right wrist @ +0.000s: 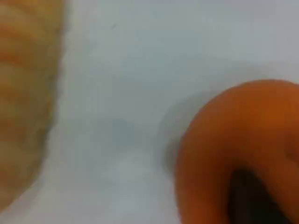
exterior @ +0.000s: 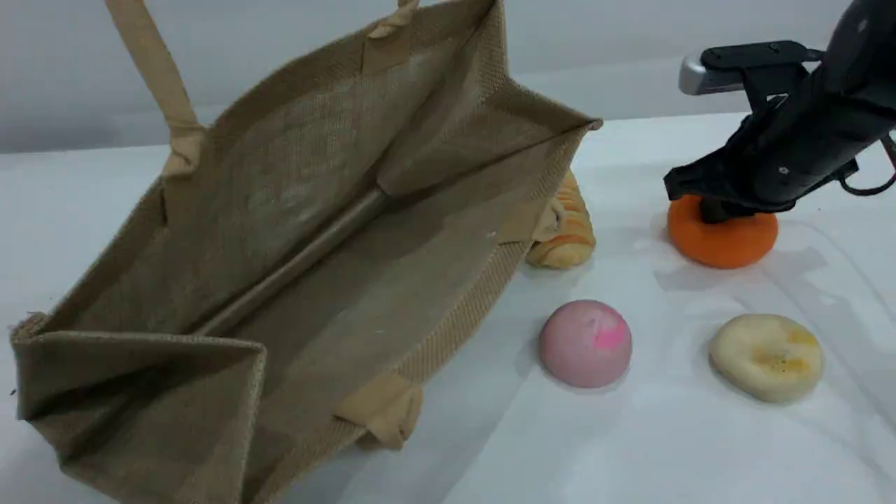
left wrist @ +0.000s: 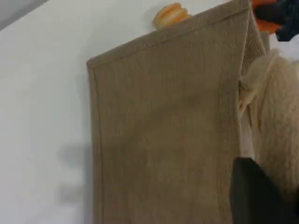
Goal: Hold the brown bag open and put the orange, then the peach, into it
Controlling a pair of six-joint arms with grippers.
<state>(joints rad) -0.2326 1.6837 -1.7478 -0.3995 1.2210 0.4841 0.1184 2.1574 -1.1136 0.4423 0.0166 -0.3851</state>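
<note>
The brown bag (exterior: 315,231) lies tilted on the table's left half, its mouth gaping toward the camera. One beige strap handle (exterior: 157,77) is pulled taut up past the top edge. In the left wrist view my left gripper (left wrist: 261,196) is shut on the beige strap (left wrist: 275,121) beside the bag's outer wall (left wrist: 163,130). The orange (exterior: 724,238) rests on the table at the right. My right gripper (exterior: 714,210) is pressed into its top and shut on it; its dark finger (right wrist: 247,196) is sunk into the orange (right wrist: 233,135). The pink peach (exterior: 584,343) lies free in front.
A striped bread roll (exterior: 563,224) leans against the bag's right rim and also fills the left of the right wrist view, roll (right wrist: 23,93). A pale yellow disc (exterior: 766,357) lies right of the peach. White table (exterior: 665,448) in front.
</note>
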